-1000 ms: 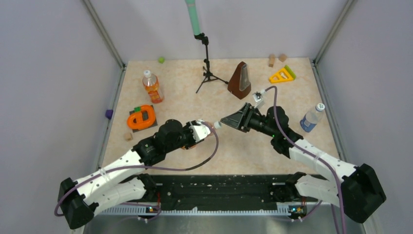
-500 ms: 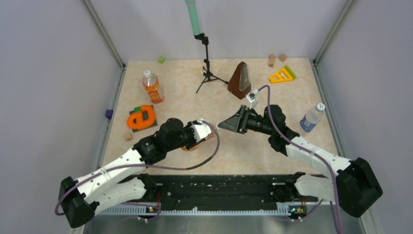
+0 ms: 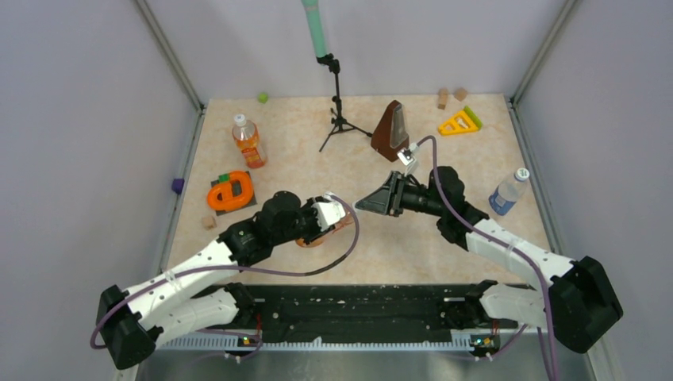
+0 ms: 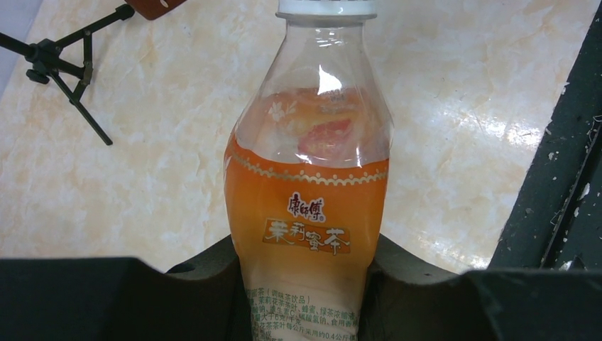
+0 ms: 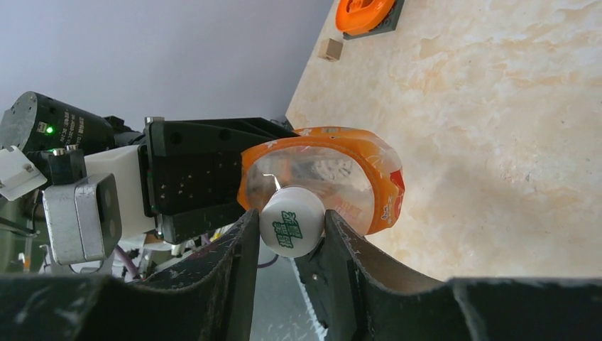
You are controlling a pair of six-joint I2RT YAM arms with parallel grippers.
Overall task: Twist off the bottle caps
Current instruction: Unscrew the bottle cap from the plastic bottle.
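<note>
My left gripper is shut on the lower body of a clear bottle with an orange label, which it holds tipped toward the right arm. The bottle's white cap sits between the fingers of my right gripper, and both fingers touch its sides. A slim orange bottle with its cap on stands at the back left. A clear bottle with a blue label and a cap stands at the right.
A brown metronome and a black tripod stand stand behind the grippers. An orange ring toy lies left. At the back right are a yellow triangle and wooden blocks. A wooden block lies near the left arm.
My right gripper has moved left onto the held bottle's cap and its jaws have closed in on it. The left arm has barely moved.
</note>
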